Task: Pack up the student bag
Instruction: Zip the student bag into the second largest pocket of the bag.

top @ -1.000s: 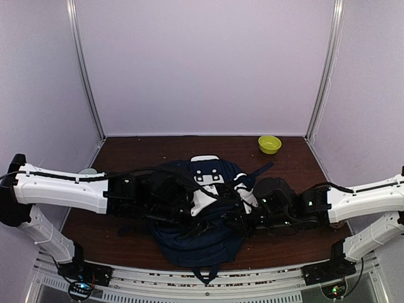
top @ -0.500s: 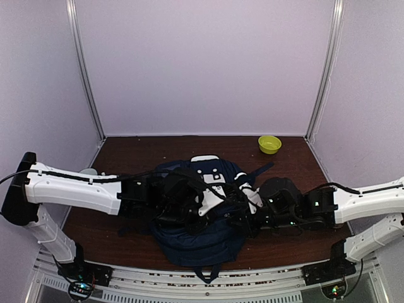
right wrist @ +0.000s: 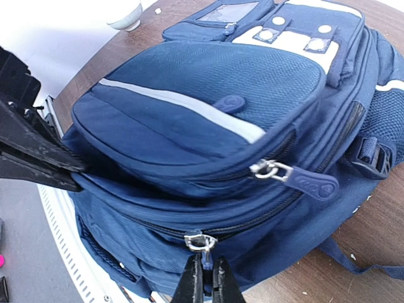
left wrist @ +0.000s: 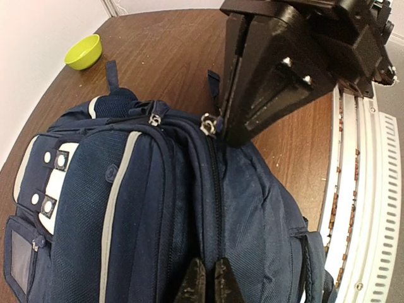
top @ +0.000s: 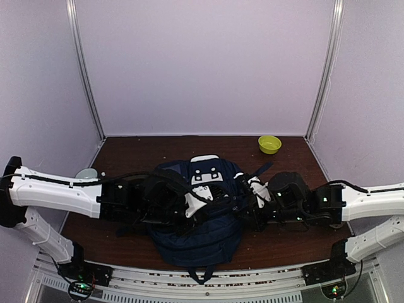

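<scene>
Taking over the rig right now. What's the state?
Left end effector: shut, pinching backpack fabric at the main zip seam.
Right end effector: shut on the zip pull of that zip.
Backpack: mid-table, front up. Green bowl far right, apart from it.
Done: the zip looks closed along the visible stretch; contents not visible.
Left: probably finish the zip, then release both.
</scene>
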### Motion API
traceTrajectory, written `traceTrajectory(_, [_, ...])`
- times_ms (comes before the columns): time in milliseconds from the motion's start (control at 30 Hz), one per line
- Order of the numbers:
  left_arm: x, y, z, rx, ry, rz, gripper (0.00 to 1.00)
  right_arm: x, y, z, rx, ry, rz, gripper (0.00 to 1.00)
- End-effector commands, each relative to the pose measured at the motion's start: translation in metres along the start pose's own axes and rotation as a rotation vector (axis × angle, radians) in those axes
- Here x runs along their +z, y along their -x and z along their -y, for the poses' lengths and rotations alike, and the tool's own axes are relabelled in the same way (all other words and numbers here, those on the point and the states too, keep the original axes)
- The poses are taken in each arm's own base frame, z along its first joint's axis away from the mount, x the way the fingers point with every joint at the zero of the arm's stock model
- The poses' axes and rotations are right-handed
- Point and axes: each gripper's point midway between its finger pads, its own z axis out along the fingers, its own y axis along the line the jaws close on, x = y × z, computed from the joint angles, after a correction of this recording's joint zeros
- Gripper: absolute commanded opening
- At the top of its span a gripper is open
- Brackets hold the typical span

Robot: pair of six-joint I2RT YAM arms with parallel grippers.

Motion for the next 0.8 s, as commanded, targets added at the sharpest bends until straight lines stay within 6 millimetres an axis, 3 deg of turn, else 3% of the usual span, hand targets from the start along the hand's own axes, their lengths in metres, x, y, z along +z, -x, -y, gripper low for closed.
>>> traceTrajectory(0, [-0.024, -0.012, -0.007, -0.016, 0.021, -0.024, 0.00, -0.001, -0.005, 0.038, 0.016, -0.147, -0.018, 0.00])
traceTrajectory(400, [-0.054, -0.013, -0.010, -0.033, 0.015, 0.012, 0.00, 0.015, 0.017, 0.061, 0.028, -0.234, -0.047, 0.00])
traceTrajectory(767, [-0.060, -0.014, -0.012, -0.049, 0.022, 0.029, 0.00, 0.030, 0.027, 0.078, 0.026, -0.293, -0.083, 0.00])
